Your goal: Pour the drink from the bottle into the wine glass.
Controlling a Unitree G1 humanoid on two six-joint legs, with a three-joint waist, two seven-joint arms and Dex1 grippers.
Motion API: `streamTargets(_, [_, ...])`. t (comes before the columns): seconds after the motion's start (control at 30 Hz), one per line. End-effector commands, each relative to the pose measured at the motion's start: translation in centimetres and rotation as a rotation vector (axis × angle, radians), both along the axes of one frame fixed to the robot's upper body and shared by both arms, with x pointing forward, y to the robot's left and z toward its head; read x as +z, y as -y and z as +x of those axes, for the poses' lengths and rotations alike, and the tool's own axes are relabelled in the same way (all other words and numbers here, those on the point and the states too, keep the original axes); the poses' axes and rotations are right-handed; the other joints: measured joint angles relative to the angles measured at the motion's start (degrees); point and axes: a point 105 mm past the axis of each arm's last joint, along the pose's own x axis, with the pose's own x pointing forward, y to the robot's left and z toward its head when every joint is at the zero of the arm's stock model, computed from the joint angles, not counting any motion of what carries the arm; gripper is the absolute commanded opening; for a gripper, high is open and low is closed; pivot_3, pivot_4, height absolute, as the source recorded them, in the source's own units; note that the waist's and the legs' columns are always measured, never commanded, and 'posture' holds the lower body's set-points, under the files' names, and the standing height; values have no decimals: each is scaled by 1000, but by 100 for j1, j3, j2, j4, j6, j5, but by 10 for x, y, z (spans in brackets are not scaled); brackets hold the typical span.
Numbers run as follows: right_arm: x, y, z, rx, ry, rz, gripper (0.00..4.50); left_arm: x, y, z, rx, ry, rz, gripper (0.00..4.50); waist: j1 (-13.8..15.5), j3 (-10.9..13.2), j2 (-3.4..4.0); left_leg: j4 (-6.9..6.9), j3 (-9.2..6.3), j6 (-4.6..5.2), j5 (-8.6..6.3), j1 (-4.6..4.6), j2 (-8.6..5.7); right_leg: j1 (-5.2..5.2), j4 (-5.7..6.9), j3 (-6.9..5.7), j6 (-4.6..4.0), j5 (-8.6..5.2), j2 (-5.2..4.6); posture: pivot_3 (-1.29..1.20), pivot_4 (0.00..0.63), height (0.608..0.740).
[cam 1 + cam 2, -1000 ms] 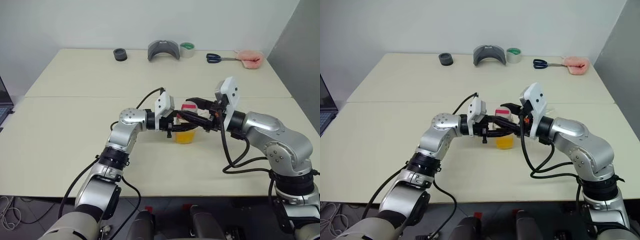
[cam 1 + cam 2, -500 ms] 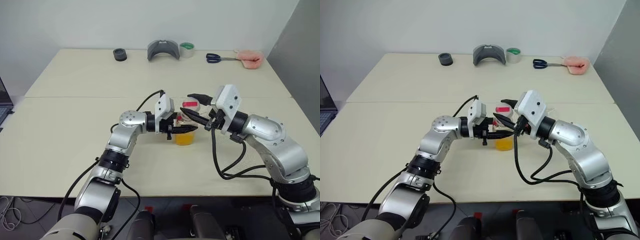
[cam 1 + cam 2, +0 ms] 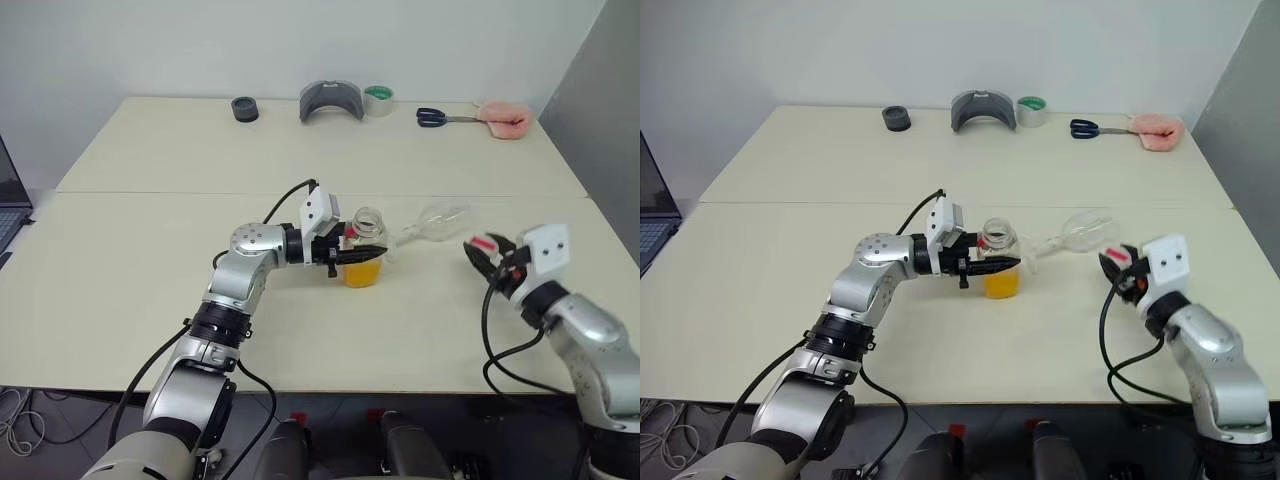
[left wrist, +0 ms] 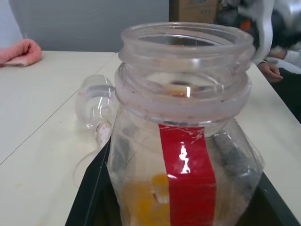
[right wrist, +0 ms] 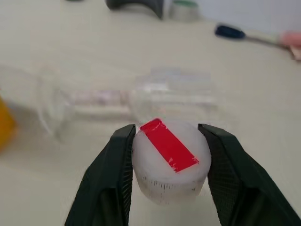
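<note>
Uncapped bottle held upright on the table, wine glass lying beside it.

The left gripper is closed around the bottle, with the drink in its bottom. The wine glass lies on its side just right. The right gripper clamps the cap.

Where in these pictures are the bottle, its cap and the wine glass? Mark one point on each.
bottle [image 3: 362,262], left eye view, on its juice-filled body.
cap [image 5: 169,160], right wrist view, on its red-taped top.
wine glass [image 3: 1088,227], right eye view, on the bowl; the glass lies on its side.
</note>
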Motion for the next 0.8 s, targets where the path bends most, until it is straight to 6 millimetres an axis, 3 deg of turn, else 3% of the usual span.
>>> streamTargets(0.03, [-21,4,2,-52,-28,1,3448,22,-6,-1,19,64,-51,1723,-26,1,3,0,0,0,0,1,2,0,0,0,0,0,2,0,150,740])
streamTargets(0.13, [-28,6,3,-58,-48,10,4495,26,-13,0,51,68,-58,1723,-46,1,6,0,0,0,0,4,2,0,2,2,0,0,2,0,150,740])
streamTargets(0.27, [-14,11,1,-36,-19,-6,4500,34,-30,8,143,72,-82,1723,-48,0,6,0,-2,0,0,3,2,0,2,0,0,0,2,0,150,740])
streamTargets(0.37, [1,2,-6,82,11,-60,4500,42,-53,22,291,101,-109,1723,-48,1,7,1,-1,0,0,2,1,0,1,1,0,0,1,0,150,740])
streamTargets(0.47, [22,-24,-13,237,50,-63,4500,47,-78,39,459,129,-122,1723,-55,1,6,0,-5,0,0,3,4,1,0,-3,1,-1,3,0,150,740])
streamTargets(0.57, [52,-75,-20,470,88,-14,4500,52,-121,60,706,137,-138,1723,-121,1,6,0,-2,0,0,5,6,1,1,0,1,0,4,0,150,740])
streamTargets(0.8, [72,-150,1,666,134,-79,4500,53,-183,80,995,116,-146,1723,-98,3,1,1,-15,-2,1,0,2,1,-3,-14,0,0,0,0,150,740])
